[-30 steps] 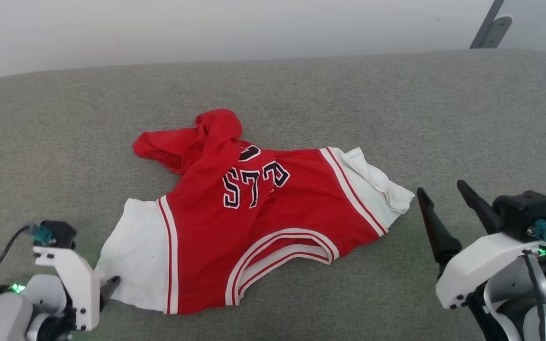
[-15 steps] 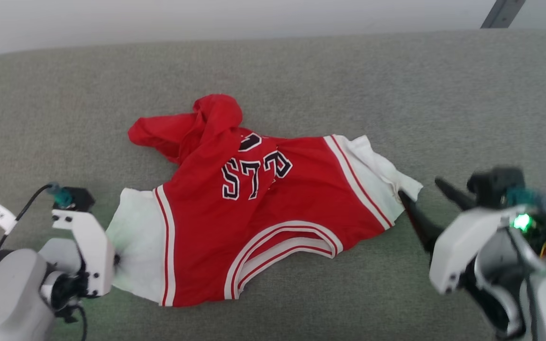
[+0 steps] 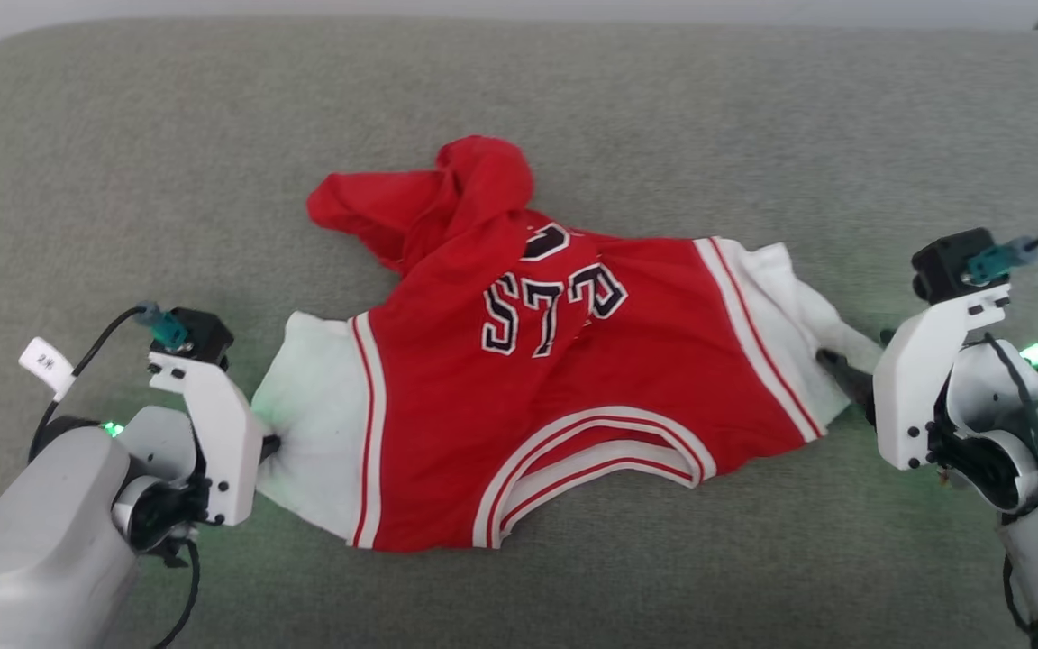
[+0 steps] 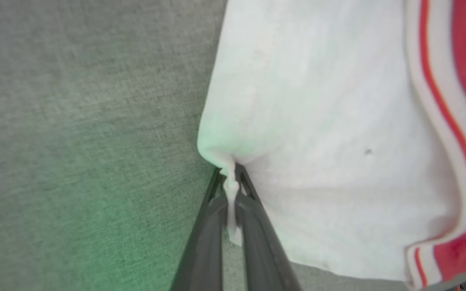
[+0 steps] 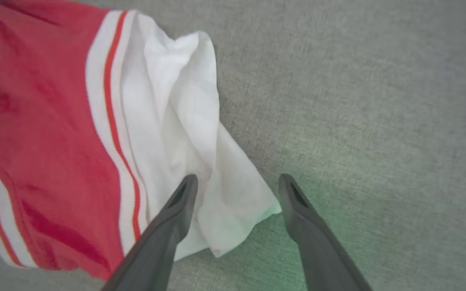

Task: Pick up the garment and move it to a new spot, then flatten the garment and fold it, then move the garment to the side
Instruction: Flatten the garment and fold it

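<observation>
Two claws are flanking the shirt (image 3: 573, 379), which is lying crumpled across the middle of the grey cloth-covered bench (image 3: 122, 180) with its long axis running left to right, collar toward the near edge and red hem bunching up at the far side. The left claw (image 4: 229, 171) is pinching the outer edge of the left white sleeve (image 3: 316, 451) between tightly shut fingers (image 4: 204, 242), a thin fold of cloth squeezing up between them. The right claw (image 5: 238, 180) is standing wide open and holding nothing, its two prongs straddling the loose corner of the right white sleeve (image 5: 184, 121): one is resting over the cloth, the other is lying over bare bench just beside the corner. With that corner sitting between the prongs, closing there is looking like the move the lift depends on. Between claw and sleeve nothing is standing in the way; only the shirt's own rumpled far hem is looking likely to drag.
</observation>
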Motion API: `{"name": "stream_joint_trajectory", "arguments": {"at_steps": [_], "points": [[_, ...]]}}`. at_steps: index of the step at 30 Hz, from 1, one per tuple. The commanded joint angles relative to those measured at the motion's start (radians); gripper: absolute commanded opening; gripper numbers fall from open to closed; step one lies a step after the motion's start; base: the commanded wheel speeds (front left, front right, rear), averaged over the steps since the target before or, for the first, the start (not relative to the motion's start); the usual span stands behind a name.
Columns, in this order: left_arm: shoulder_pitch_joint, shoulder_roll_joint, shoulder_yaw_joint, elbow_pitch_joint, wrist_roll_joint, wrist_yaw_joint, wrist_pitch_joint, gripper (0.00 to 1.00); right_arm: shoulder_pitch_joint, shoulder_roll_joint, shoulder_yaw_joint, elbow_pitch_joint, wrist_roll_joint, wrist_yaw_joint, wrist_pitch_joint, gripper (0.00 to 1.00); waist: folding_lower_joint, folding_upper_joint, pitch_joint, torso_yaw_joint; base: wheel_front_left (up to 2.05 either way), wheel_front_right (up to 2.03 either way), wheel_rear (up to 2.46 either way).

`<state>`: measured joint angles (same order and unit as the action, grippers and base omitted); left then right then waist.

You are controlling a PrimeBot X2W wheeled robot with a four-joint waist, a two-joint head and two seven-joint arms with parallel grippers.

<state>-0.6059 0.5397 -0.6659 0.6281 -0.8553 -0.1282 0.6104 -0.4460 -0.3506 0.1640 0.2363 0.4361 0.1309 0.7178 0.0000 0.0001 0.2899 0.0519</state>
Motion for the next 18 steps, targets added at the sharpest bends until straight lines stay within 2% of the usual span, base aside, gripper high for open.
{"name": "stream_joint_trajectory", "arguments": {"at_steps": [1,6,10,11,12,14,17,18], "points": [[0.024,-0.083,-0.062,0.025,-0.012,-0.001,-0.013,0.00,-0.023,-0.012,0.022,0.034,0.017,0.000,0.025,1.00,0.0000,-0.0001,0.017,0.019,0.00,0.00,0.00],[-0.007,-0.080,-0.104,0.036,-0.053,0.001,-0.039,0.00,-0.058,-0.028,0.090,0.150,0.025,-0.001,0.078,1.00,0.0000,-0.0001,0.034,0.039,0.00,0.00,0.00],[-0.025,-0.074,-0.137,0.047,-0.078,0.001,-0.052,0.00,-0.067,-0.012,0.149,0.260,0.043,-0.001,0.145,1.00,0.0000,-0.0001,0.041,0.046,0.00,0.00,0.00],[-0.029,-0.074,-0.143,0.051,-0.085,0.001,-0.055,0.00,-0.062,-0.009,0.168,0.285,0.052,-0.001,0.181,0.83,0.0000,-0.0001,0.042,0.048,0.00,0.00,0.00],[-0.034,-0.072,-0.150,0.054,-0.093,0.001,-0.060,0.00,-0.057,-0.008,0.186,0.301,0.065,0.000,0.215,0.00,0.0000,-0.0001,0.041,0.048,0.00,0.00,0.00],[-0.043,-0.066,-0.161,0.058,-0.107,0.002,-0.066,0.00,-0.064,-0.011,0.201,0.305,0.097,0.000,0.246,0.00,0.0000,-0.0001,0.039,0.049,0.00,0.00,0.00],[-0.052,-0.056,-0.165,0.058,-0.121,0.002,-0.066,0.00,-0.087,-0.022,0.184,0.280,0.122,0.000,0.230,0.00,0.0000,-0.0001,0.034,0.048,0.00,0.00,0.00],[-0.071,-0.036,-0.170,0.053,-0.133,0.002,-0.063,0.00,-0.104,-0.025,0.157,0.254,0.155,0.000,0.214,0.00,0.0000,-0.0001,0.023,0.044,0.00,0.00,0.00]]}}
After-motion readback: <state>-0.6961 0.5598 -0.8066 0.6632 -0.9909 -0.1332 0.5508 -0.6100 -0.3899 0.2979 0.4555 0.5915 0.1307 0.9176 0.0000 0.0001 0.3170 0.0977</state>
